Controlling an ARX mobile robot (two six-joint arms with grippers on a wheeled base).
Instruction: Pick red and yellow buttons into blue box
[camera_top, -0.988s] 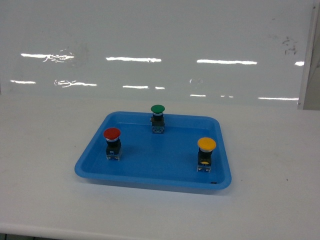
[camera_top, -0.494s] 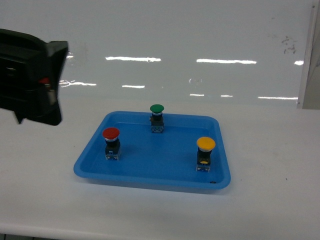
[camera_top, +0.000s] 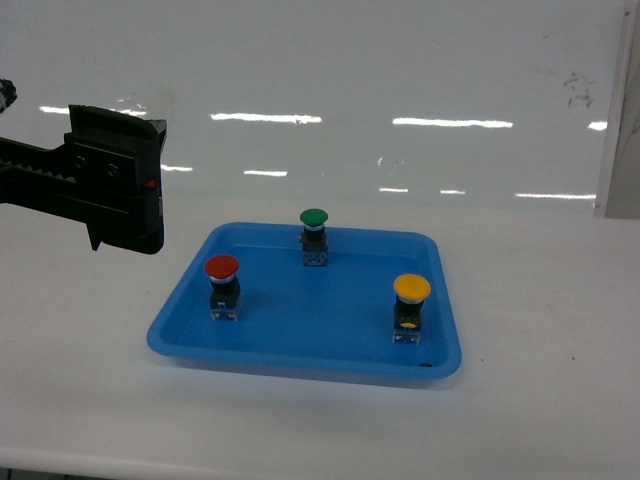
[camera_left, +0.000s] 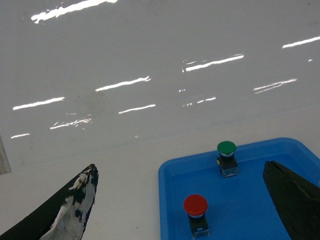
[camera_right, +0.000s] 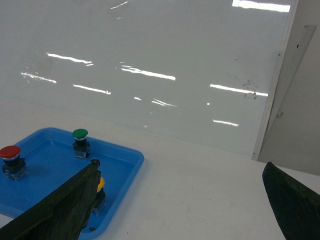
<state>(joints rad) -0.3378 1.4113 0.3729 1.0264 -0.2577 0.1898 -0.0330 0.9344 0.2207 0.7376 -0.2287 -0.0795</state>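
The red button (camera_top: 223, 285) and the yellow button (camera_top: 411, 305) stand upright in a shallow blue tray (camera_top: 300, 357), red on its left side, yellow on its right. The blue box is out of view. My left gripper (camera_top: 128, 200) hovers high at the left, apart from the tray. In the left wrist view the left gripper (camera_left: 178, 166) is open and empty, with the red button (camera_left: 195, 212) below between its fingers. My right gripper (camera_right: 181, 164) is open and empty over bare table right of the tray (camera_right: 127, 167). Its left finger half hides the yellow button (camera_right: 100, 186).
A green button (camera_top: 314, 235) stands at the back of the tray. A glossy white wall panel (camera_top: 330, 90) runs behind the table, ending at a grey post (camera_top: 612, 120) on the right. The table's front edge (camera_top: 60, 462) shows at the bottom left.
My left arm has come into the head view from the left and moved right, closer to the tray. The buttons and tray have stayed put.
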